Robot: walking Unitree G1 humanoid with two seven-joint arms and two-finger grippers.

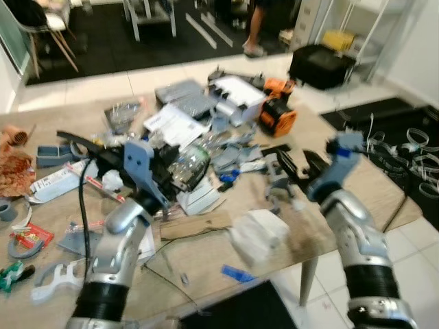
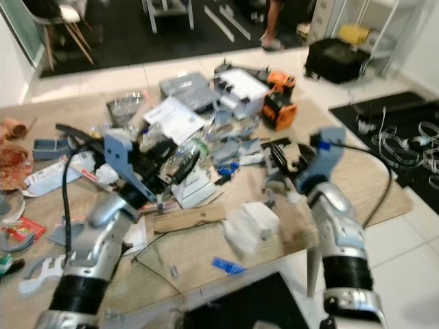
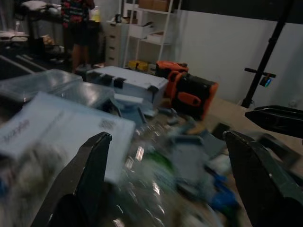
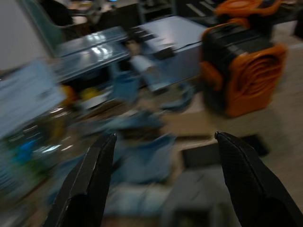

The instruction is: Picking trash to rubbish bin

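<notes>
A wooden table [image 1: 357,185] is heaped with clutter. In the middle of the pile lies a clear crushed plastic bottle [image 1: 188,164]. My left gripper [image 1: 177,173] is open right at it, and the left wrist view has the bottle [image 3: 147,184] low between the fingers [image 3: 90,170] of that gripper [image 3: 165,142]. My right gripper [image 1: 300,164] hovers open over grey plastic scraps [image 1: 278,178] to the right of the pile. In the right wrist view it [image 4: 165,137] holds nothing and faces the orange device [image 4: 246,71]. A crumpled white wad [image 1: 257,233] lies near the front edge.
An orange and black device [image 1: 278,113], a white box [image 1: 236,92] and papers [image 1: 175,127] lie at the back. A cardboard strip [image 1: 195,223] is in front. Packaging and plastic parts litter the left. A black bag [image 1: 321,65], cable coils [image 1: 405,151] and a person's legs [image 1: 257,27] are beyond.
</notes>
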